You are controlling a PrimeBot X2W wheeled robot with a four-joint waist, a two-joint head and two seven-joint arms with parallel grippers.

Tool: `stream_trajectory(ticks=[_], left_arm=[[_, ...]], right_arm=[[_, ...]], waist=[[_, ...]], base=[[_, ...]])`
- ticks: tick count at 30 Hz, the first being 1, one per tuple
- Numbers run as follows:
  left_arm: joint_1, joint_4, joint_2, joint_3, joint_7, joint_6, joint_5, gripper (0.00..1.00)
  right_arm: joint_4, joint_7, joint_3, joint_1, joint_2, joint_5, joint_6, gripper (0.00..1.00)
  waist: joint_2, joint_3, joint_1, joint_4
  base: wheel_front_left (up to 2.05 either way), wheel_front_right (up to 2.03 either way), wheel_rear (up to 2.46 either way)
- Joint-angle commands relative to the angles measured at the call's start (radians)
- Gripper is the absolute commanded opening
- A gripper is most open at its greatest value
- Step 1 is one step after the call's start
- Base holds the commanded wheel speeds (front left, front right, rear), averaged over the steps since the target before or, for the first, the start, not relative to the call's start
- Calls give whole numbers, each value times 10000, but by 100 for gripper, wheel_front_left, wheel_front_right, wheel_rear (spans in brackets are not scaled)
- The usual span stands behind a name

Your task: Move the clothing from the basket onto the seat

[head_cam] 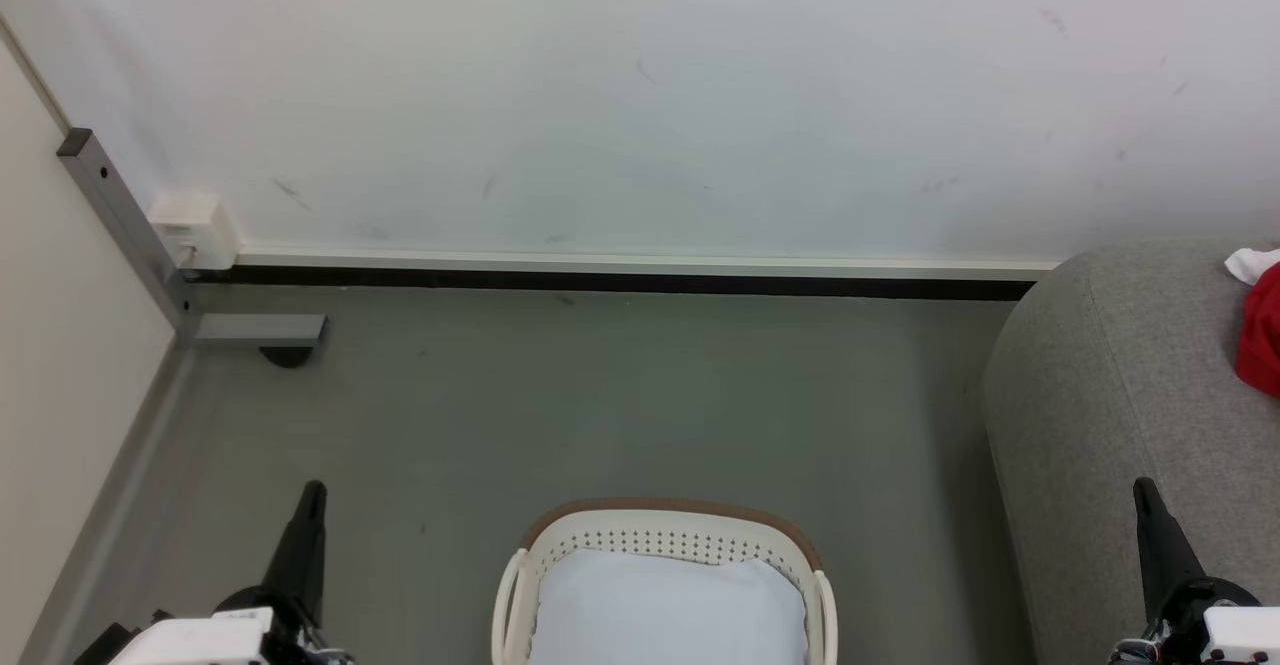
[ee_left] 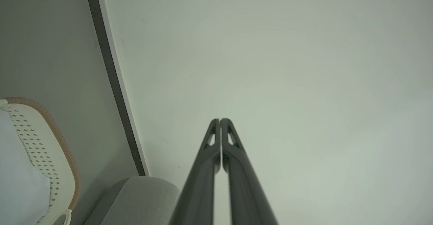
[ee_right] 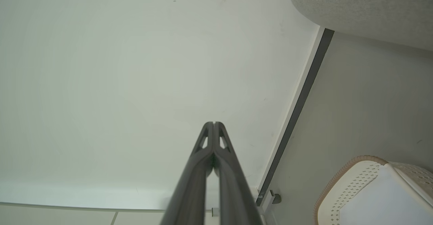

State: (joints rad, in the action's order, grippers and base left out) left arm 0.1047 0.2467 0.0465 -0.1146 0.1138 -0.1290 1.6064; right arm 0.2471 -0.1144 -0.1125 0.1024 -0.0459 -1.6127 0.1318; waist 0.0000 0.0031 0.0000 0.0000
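**A:** So, start at the arms' ends: spread or pressed together?

**B:** Pressed together, both. The left end effector (ee_left: 220, 120) has its two dark fingers meeting at the tips with nothing between them. It points up at the lower left of the head view, over the grey floor (head_cam: 600, 395). The right end effector (ee_right: 213, 123) is closed in the same way and empty, at the lower right against the seat's grey side.

**A:** And the basket?

**B:** The basket (head_cam: 668, 520) stands on the floor between the two, at bottom centre. A plain pale cloth (head_cam: 665, 610) lies in it.

**A:** Where is the clothing?

**B:** On the seat (head_cam: 1100, 395). The clothing (head_cam: 1262, 330) is red fabric with a white bit at its top, cut off by the right edge, well apart from the basket and both end effectors. Behind everything is a white wall (head_cam: 640, 95) with a dark skirting strip (head_cam: 600, 280).
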Motion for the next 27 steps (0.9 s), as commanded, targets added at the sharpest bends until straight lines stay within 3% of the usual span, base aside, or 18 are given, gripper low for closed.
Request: stream_trajectory(ticks=[1, 27], left_arm=[[85, -35, 69, -19, 42, -51, 120, 0], [85, -36, 69, -18, 39, -49, 121, 0]], right_arm=[[-53, -31, -37, 127, -81, -7, -21, 0], [-53, -30, -36, 127, -79, -6, -21, 0]], waist=[[0, 0, 0, 0], [0, 0, 0, 0]], base=[[0, 0, 0], [0, 0, 0]])
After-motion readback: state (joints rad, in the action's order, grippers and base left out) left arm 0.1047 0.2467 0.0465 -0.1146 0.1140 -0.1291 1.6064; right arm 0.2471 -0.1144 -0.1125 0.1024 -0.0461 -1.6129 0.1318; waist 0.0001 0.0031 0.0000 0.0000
